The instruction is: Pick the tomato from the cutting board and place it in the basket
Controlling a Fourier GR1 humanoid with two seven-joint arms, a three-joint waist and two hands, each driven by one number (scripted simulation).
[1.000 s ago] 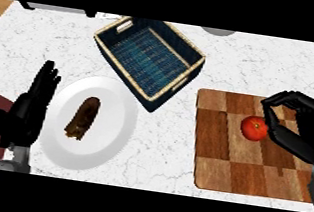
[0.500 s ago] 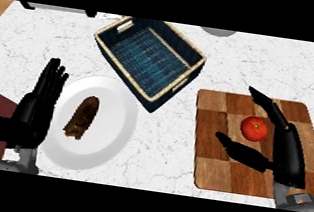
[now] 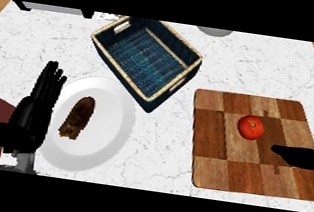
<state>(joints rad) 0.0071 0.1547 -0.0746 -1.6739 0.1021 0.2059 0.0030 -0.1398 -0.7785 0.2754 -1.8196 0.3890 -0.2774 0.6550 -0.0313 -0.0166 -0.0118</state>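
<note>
Resting untouched on the cutting board (image 3: pixel 219 160), the tomato (image 3: pixel 251 127) sits at three o'clock. My right hand (image 3: pixel 309 157) spreads its fingers apart beside it; my left hand (image 3: pixel 27 120) lies flat-fingered at eight o'clock.

You have a round red tomato (image 3: pixel 251 127) with a small dark stem spot sitting on the wooden checkered cutting board (image 3: pixel 254 177), toward its upper middle. The dark blue woven basket (image 3: pixel 146 56), tan-rimmed and turned at an angle, lies at the tomato's ten o'clock, well apart.
</note>
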